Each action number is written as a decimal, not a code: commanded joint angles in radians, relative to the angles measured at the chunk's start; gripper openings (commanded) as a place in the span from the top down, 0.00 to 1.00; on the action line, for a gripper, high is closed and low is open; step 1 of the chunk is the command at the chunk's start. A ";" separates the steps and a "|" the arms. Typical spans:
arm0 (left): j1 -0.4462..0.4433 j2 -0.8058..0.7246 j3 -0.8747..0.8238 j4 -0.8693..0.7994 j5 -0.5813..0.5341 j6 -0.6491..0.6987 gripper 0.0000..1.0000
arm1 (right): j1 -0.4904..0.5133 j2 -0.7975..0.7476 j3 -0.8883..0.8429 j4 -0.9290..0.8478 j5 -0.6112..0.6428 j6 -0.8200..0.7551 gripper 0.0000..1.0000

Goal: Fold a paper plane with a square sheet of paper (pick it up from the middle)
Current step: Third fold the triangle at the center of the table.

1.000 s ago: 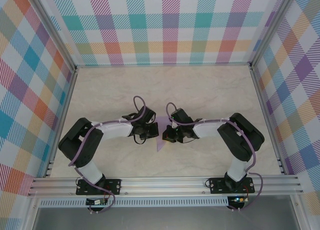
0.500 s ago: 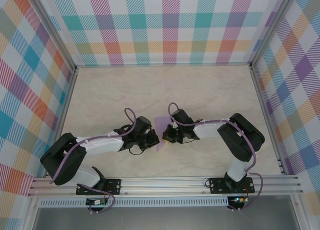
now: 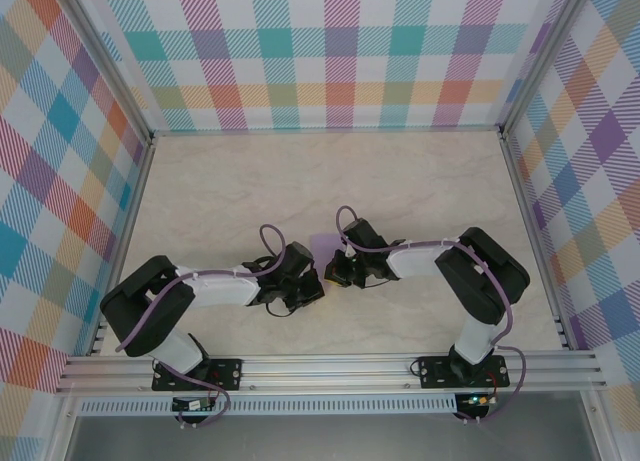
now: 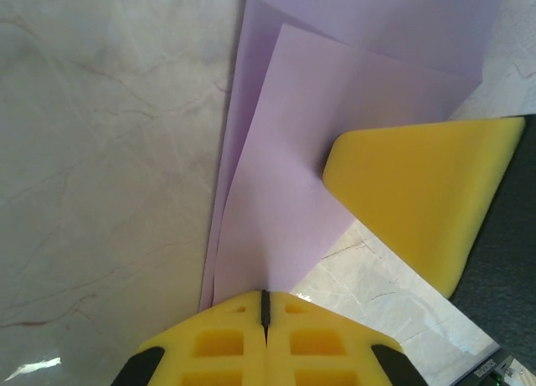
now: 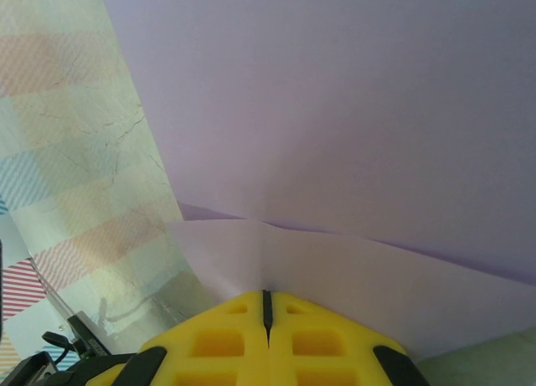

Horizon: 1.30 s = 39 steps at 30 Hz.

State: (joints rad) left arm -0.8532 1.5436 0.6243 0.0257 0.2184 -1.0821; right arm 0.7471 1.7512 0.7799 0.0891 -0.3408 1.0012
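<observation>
Paper [image 3: 325, 248] sits mid-table [image 3: 240, 191] between the two arms, folded over with two layers showing. Left gripper [image 4: 265, 304] is clamped tight on a corner. Right gripper [image 5: 266, 302] is clamped tight on a flap edge. The grippers are close together.

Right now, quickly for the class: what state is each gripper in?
Left gripper: closed, pinching the paper.
Right gripper: closed, pinching the same paper.
</observation>
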 commanded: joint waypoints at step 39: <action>-0.020 0.026 -0.048 -0.120 -0.071 -0.019 1.00 | -0.216 -0.136 -0.012 -0.180 0.071 -0.285 1.00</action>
State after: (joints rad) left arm -0.8612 1.5288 0.6029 0.0368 0.1913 -1.1107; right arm 0.5434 1.6821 0.7555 -0.0269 -0.3363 0.7593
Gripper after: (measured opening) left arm 0.039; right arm 0.042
